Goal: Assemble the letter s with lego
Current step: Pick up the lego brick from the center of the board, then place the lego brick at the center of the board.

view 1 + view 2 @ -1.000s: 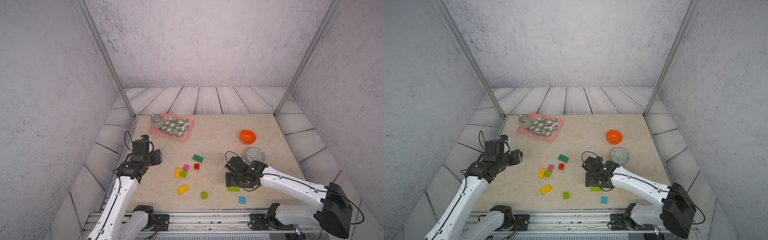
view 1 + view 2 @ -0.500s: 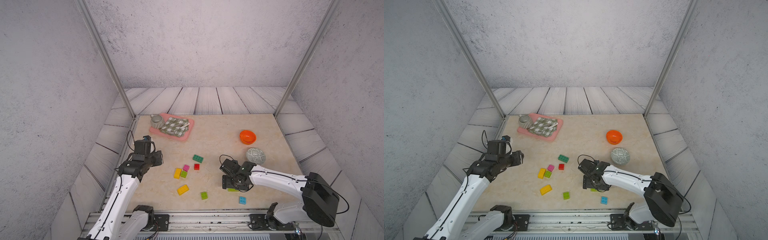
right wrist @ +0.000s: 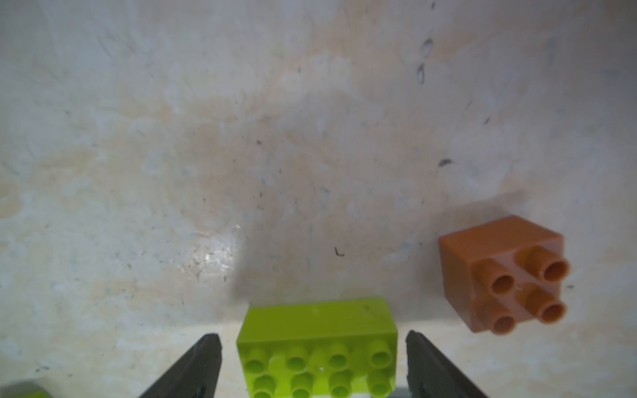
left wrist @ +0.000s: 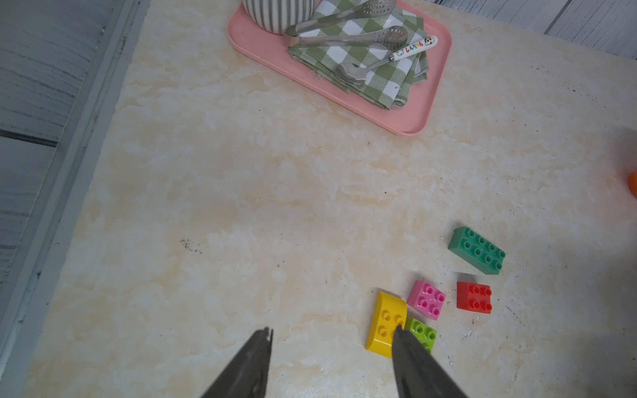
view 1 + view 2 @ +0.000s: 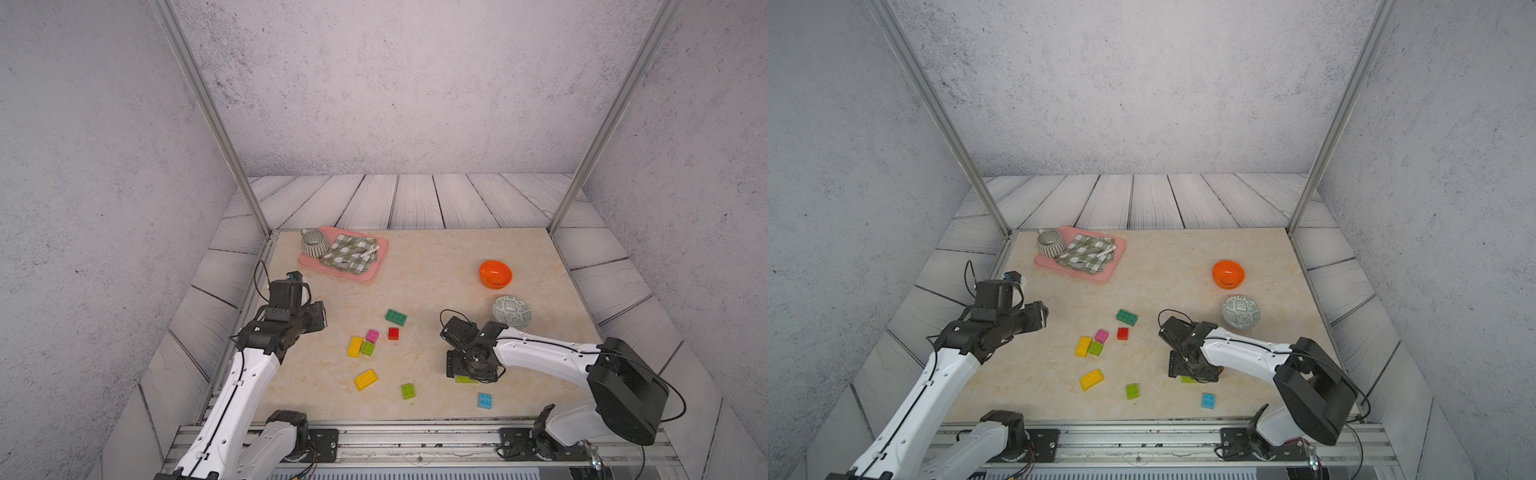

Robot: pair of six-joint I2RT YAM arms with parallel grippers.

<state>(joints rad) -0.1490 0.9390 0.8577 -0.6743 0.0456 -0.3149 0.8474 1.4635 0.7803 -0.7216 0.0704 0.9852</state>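
The lego lies loose on the marble table [image 5: 436,266]. Toward the left are a dark green oblong [image 5: 395,317], a pink square [image 5: 372,336], a red square [image 5: 393,333], a yellow brick [image 5: 355,346] touching a lime square [image 5: 367,348], and a second yellow brick [image 5: 366,379]. Near the front lie another lime square [image 5: 408,391] and a blue square [image 5: 484,400]. My right gripper [image 3: 312,337] is down at the table, open, straddling a lime oblong brick [image 3: 317,344] with a small gap on each side. A brown square [image 3: 499,268] sits beside it. My left gripper [image 4: 331,330] hangs open and empty, left of the yellow brick [image 4: 386,322].
A pink tray [image 5: 374,272] with a striped cup [image 5: 313,243], checked cloth and cutlery stands at the back left. An orange bowl [image 5: 495,273] and an overturned patterned bowl [image 5: 512,311] sit at the right, just behind my right arm. The metal rail runs along the front edge.
My right arm has swung its elbow leftward while the gripper stayed over the lime oblong brick, and its jaws have narrowed a little. The left gripper has barely shifted.
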